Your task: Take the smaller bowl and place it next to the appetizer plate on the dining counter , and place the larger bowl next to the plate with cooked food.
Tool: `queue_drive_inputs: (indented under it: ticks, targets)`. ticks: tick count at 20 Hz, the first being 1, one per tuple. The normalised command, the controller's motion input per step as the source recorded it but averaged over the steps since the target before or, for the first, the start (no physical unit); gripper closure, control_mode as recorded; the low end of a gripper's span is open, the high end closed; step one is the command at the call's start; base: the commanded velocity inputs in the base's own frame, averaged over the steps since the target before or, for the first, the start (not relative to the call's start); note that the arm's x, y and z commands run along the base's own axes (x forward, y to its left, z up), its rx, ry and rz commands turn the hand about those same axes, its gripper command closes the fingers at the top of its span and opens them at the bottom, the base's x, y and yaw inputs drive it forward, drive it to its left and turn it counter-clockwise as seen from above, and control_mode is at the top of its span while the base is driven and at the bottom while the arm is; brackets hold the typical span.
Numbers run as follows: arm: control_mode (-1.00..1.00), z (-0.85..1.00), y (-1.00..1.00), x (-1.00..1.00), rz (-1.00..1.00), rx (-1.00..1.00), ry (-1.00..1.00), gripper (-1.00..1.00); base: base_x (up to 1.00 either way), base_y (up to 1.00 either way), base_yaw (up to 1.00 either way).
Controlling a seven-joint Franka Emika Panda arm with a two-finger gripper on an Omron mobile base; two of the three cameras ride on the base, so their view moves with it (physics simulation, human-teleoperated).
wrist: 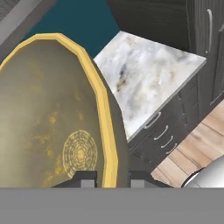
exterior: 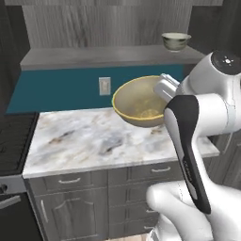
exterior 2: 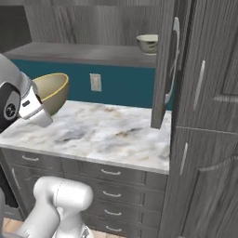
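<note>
**Inspector:** Marble counter [exterior: 94, 136] over grey drawers [exterior: 75, 181], teal wall behind. Where is the larger bowl [exterior: 139, 101]?

**Assistant:** In the gripper [wrist: 113, 178]. The fingers are drawn narrow on the bowl's golden rim: in the hand view one finger tip [wrist: 85, 180] sits on the inner side of the rim and the other on the outer side. The bowl is lifted off the marble and tipped, its opening turned sideways.

**Inspector:** And the smaller bowl [exterior: 176, 41]?

**Assistant:** Upright on the grey shelf [exterior: 108, 56], above the gripper and well apart from it, near the shelf's right end.

**Inspector:** Surroundings and obstructions?

**Assistant:** A wall outlet [exterior: 104, 85] on the teal wall beyond the held bowl. A tall grey cabinet [exterior 2: 204, 121] stands to the right of the gripper, its door [exterior 2: 163, 65] swung out over the counter's right end. A dark appliance [exterior: 14, 141] sits off the counter's left end. Wood floor [wrist: 192, 148] shows below the drawers.

**Inspector:** Arm pose?

**Assistant:** Raised from the base, forearm bent forward at counter height, hand turned so the bowl hangs in front of the counter, short of the marble.
</note>
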Motion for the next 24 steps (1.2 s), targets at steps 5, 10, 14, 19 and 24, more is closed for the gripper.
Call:
queue_drive_inputs:
  ticks: [5,10,14,19,24]
  targets:
    - [1.00,0.00,0.00,0.00,0.00,0.00,0.00,1.00,-0.37,0.28,0.32]
    - [1.00,0.00,0.00,0.00,0.00,0.00,0.00,1.00,-0.42,0.37,0.51]
    - [1.00,0.00,0.00,0.00,0.00,0.00,0.00,1.00,-0.29,0.45,0.60]
    - [1.00,0.00,0.00,0.00,0.00,0.00,0.00,1.00,-0.18,0.45,0.60]
    - [1.00,0.00,0.00,0.00,0.00,0.00,0.00,1.00,-0.18,0.36,0.59]
